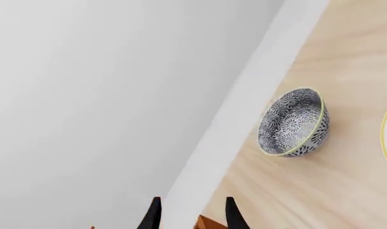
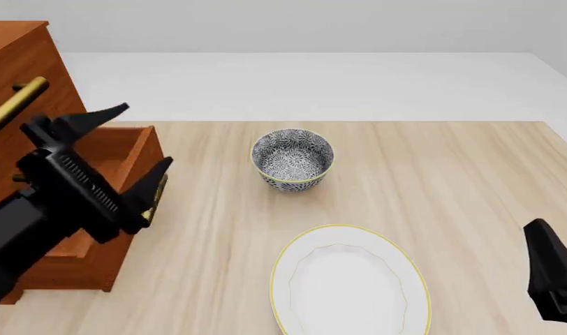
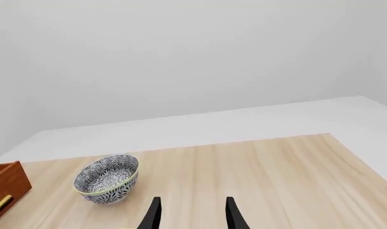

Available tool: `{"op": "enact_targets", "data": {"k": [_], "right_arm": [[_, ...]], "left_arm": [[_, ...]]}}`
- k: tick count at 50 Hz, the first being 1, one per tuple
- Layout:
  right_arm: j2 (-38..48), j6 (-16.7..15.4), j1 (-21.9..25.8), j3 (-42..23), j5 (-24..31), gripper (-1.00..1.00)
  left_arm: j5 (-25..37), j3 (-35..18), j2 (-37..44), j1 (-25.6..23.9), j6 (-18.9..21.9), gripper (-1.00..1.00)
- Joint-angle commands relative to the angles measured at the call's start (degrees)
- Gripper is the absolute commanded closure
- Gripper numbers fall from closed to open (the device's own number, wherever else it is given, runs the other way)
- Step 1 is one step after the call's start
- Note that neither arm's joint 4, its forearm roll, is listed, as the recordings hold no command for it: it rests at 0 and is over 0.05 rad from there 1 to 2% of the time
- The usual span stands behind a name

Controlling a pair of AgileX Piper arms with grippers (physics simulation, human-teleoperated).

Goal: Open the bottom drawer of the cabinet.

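Front view shows the bottom drawer (image 2: 125, 150) pulled out of the cabinet (image 2: 23, 49) — toward the bowl (image 2: 292, 158). Left gripper (image 2: 139, 139) hangs over the drawer's front, fingers spread, apparently gripping nothing; right gripper (image 3: 190, 214) — spread too — sits well away.

Hidden behind the left gripper (image 2: 139, 139): most of the bottom drawer's (image 2: 125, 157) brass handle; cut off by frame edges: cabinet (image 2: 13, 63), plate (image 2: 349, 286).
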Motion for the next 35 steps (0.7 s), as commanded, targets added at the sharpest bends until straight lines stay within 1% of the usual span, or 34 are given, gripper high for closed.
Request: {"op": "enact_targets", "data": {"k": [1,3,4,5,6,7,9,10,13,14,15,16,17,19,21,22,24,25,26,27,28,29,30,32,33,34,35], "right_arm": [[0.0,0.1,0.0,0.1,-0.2,-1.0],[0.0,0.1,0.0,0.0,-0.2,-1.0],[0.0,0.1,0.0,-0.1,-0.1,-1.0],[0.0,0.0,-0.1,-0.3,0.1,-1.0],[0.0,0.0,-0.1,-0.3,0.1,-1.0],[0.0,0.0,-0.1,-0.1,-0.1,-1.0],[0.0,0.0,-0.2,-0.1,-0.1,-1.0],[0.0,0.0,-0.1,-0.2,0.0,-1.0],[0.0,-0.1,-0.1,-0.1,-0.1,-1.0],[0.0,-0.1,-0.1,-0.2,0.0,-1.0],[0.0,-0.1,-0.1,-0.2,0.0,-1.0],[0.0,-0.1,-0.1,-0.2,-0.1,-1.0],[0.0,-0.2,0.0,-0.2,0.0,-1.0],[0.0,-0.2,0.1,-0.1,-0.1,-1.0],[0.0,-0.1,0.1,-0.1,-0.1,-1.0],[0.0,-0.1,0.1,-0.1,-0.2,-1.0],[0.0,-0.1,0.2,-0.1,-0.2,-1.0],[0.0,-0.1,0.2,-0.2,-0.1,-1.0],[0.0,-0.1,0.2,-0.3,0.0,-1.0],[0.0,-0.1,0.2,-0.3,-0.1,-1.0],[0.0,-0.1,0.3,-0.4,0.0,-1.0],[0.0,-0.2,0.3,-0.5,0.2,-1.0],[0.0,-0.3,0.3,-0.6,0.2,-1.0],[0.0,-0.1,0.3,-0.3,-0.1,-1.0],[0.0,-0.2,0.4,-0.3,-0.1,-1.0],[0.0,-0.2,0.4,-0.3,-0.1,-1.0],[0.0,-0.3,0.4,-0.4,0.0,-1.0]], "left_arm": [[17.0,-7.8,-5.4,1.2,-7.6,-1.0],[21.6,-10.5,-5.9,1.1,-11.4,-1.0],[23.0,-10.9,-6.0,1.6,-11.7,-1.0],[25.4,-12.6,-6.3,1.8,-14.2,-1.0],[26.1,-13.0,-6.4,1.5,-14.9,-1.0],[27.0,-13.2,-6.5,1.7,-14.6,-1.0],[29.9,-14.9,-6.7,2.3,-17.0,-1.0],[30.6,-15.3,-6.9,2.6,-17.1,-1.0],[34.7,-18.1,-6.8,3.8,-20.0,-1.0],[36.3,-19.2,-6.6,4.2,-21.5,-1.0],[37.3,-19.7,-6.7,4.3,-22.0,-1.0],[37.3,-19.5,-7.1,4.8,-21.2,-1.0],[39.1,-20.3,-6.7,5.3,-22.7,-1.0],[40.7,-21.1,-6.5,6.0,-24.2,-1.0],[43.5,-22.7,-5.7,6.2,-27.7,-1.0],[44.3,-23.0,-5.9,6.7,-28.4,-1.0],[44.4,-22.6,-6.1,7.1,-28.1,-1.0],[46.0,-23.5,-5.4,8.0,-31.0,-1.0],[46.2,-23.1,-5.5,8.6,-30.7,-1.0],[46.6,-23.3,-5.1,9.4,-31.3,-1.0],[48.0,-24.6,-4.4,8.9,-35.3,-1.0],[48.2,-24.6,-4.5,9.0,-35.3,-1.0],[48.6,-24.8,-4.4,10.0,-36.2,-1.0],[49.5,-25.5,-3.7,9.9,-38.8,-1.0],[49.8,-25.6,-3.7,10.8,-39.5,-1.0],[49.7,-25.5,-3.8,11.0,-39.3,-1.0],[50.3,-25.9,-3.5,11.3,-41.4,-1.0]]}}
